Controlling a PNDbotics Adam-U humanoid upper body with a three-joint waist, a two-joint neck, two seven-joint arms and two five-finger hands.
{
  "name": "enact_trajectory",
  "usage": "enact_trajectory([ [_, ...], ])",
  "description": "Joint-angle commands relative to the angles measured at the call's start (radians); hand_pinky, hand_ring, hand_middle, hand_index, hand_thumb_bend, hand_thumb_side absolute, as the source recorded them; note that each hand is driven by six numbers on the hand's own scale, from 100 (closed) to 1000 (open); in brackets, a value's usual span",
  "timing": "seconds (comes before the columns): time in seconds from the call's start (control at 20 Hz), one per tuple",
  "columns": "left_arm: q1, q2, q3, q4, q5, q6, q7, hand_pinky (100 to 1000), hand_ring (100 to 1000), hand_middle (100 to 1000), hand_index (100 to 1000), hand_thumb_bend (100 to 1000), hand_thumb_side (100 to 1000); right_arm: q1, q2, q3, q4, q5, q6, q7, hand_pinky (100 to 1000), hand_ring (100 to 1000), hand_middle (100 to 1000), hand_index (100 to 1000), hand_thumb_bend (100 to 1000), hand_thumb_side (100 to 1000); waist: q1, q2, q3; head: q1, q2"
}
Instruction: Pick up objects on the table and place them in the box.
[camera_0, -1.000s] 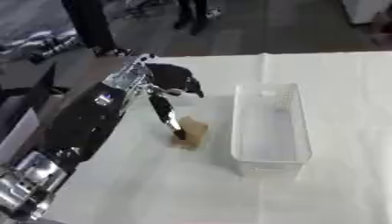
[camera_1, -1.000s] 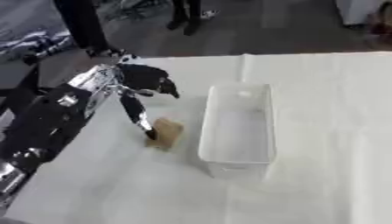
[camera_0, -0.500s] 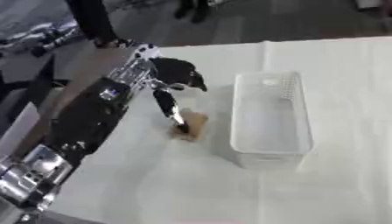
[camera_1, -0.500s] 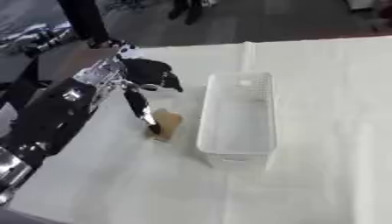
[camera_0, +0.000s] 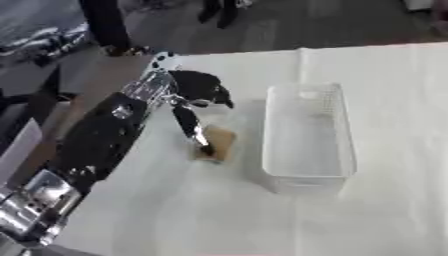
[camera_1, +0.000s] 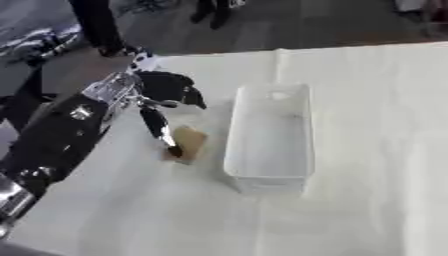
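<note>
A tan block (camera_0: 219, 144) lies on the white table (camera_0: 175, 210) just left of the box (camera_0: 308, 137), long axis running near to far. The left hand (camera_0: 199, 90) presses one straight finger (camera_0: 191, 127) onto it, the others curled.

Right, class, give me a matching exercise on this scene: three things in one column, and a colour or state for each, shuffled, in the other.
Things:
1. box
2. block
3. left hand

States:
a. tan, lying on the table left of the box
b. black, one finger reaching down to the block
c. white, empty

Pairs: 1-c, 2-a, 3-b
</note>
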Motion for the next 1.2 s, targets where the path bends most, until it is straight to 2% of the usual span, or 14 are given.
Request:
enact_trajectory([
  [0.05, -0.013, 0.026, 0.009, -0.001, -0.013, -0.001, -0.01, 945, 801, 812, 929, 1000, 1000, -0.014, -0.008, -0.004, -0.013, 0.002, -0.001, 0.0, 100, 103, 152, 421, 116, 984, -0.008, -0.022, 0.007, -0.004, -0.01],
  [0.3, -0.015, 0.02, 0.005, 0.01, -0.033, 0.0, -0.023, 945, 796, 807, 927, 1000, 1000, -0.009, -0.014, -0.006, -0.013, 0.005, 0.0, -0.003, 100, 102, 152, 421, 117, 985, -0.013, -0.027, 0.018, -0.003, 0.004],
  [0.5, -0.012, 0.014, 0.001, 0.013, -0.04, -0.005, -0.02, 944, 796, 809, 927, 1000, 1000, -0.008, -0.016, -0.004, -0.013, 0.005, -0.001, -0.003, 100, 102, 152, 421, 117, 985, -0.016, -0.029, 0.019, -0.006, 0.003],
  [0.75, -0.014, 0.0, -0.023, 0.0, -0.054, -0.032, -0.007, 951, 802, 814, 935, 1000, 1000, -0.008, -0.015, -0.002, -0.013, 0.005, -0.001, -0.001, 100, 102, 151, 421, 116, 988, -0.015, -0.029, 0.015, -0.002, 0.011],
  [0.9, -0.021, -0.011, -0.038, -0.007, -0.082, -0.038, -0.005, 952, 795, 788, 910, 1000, 1000, -0.008, -0.013, -0.002, -0.013, 0.006, -0.001, -0.001, 100, 103, 151, 421, 115, 990, -0.012, -0.03, 0.012, 0.002, 0.016],
  [1.05, -0.027, -0.023, -0.046, -0.004, -0.111, -0.038, -0.003, 943, 778, 769, 904, 1000, 1000, -0.01, -0.011, -0.002, -0.013, 0.007, -0.002, -0.001, 100, 104, 150, 421, 111, 993, -0.009, -0.031, 0.01, 0.007, 0.02],
  [1.15, -0.029, -0.027, -0.048, -0.002, -0.131, -0.036, 0.0, 928, 744, 750, 897, 1000, 1000, -0.012, -0.01, -0.003, -0.013, 0.007, -0.004, -0.001, 100, 104, 150, 421, 109, 995, -0.008, -0.031, 0.008, 0.008, 0.022],
  [1.2, -0.029, -0.028, -0.048, -0.001, -0.14, -0.035, 0.003, 886, 699, 730, 886, 1000, 1000, -0.012, -0.009, -0.003, -0.013, 0.007, -0.005, -0.002, 100, 104, 150, 421, 107, 996, -0.007, -0.031, 0.007, 0.008, 0.024],
])
